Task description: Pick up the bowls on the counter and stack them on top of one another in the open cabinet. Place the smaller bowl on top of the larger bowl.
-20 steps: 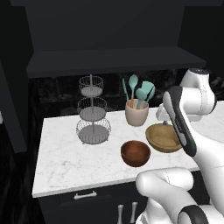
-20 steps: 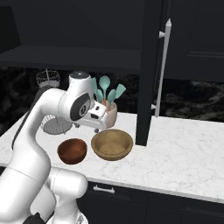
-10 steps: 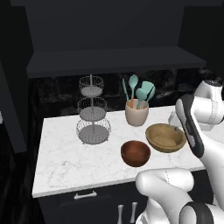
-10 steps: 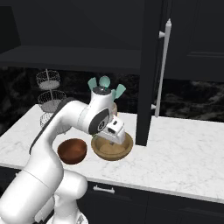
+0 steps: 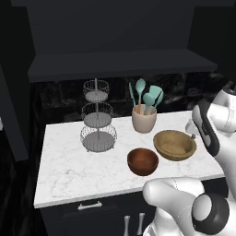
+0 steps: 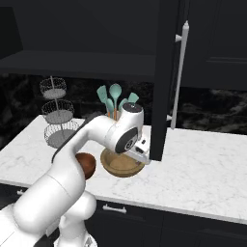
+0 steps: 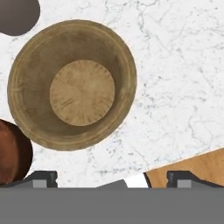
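Note:
The larger bowl (image 5: 174, 144) (image 6: 121, 164) (image 7: 72, 85), wide and light tan, sits upright on the white marble counter (image 5: 73, 166). Touching or almost touching its side is the smaller bowl (image 5: 143, 160) (image 6: 86, 163) (image 7: 11, 151), glossy and reddish-brown. My gripper (image 7: 113, 179) (image 6: 143, 154) hovers low over the counter, pointing down just past the tan bowl's rim on the side away from the small bowl. Its fingertips (image 7: 41, 178) stand far apart with nothing between them. The open cabinet (image 5: 120, 64) is the dark shelf above the counter.
A beige cup of teal utensils (image 5: 144, 119) stands behind the bowls, with a three-tier wire basket stand (image 5: 97, 124) to its left. A dark cabinet door with a long silver handle (image 6: 179, 82) hangs open close to the hand. A tan wooden edge (image 7: 192, 168) shows by one fingertip.
The arm has swung from in front of the utensil cup across the tan bowl to its far side and dropped lower. The gripper has stayed open; the bowls have not moved.

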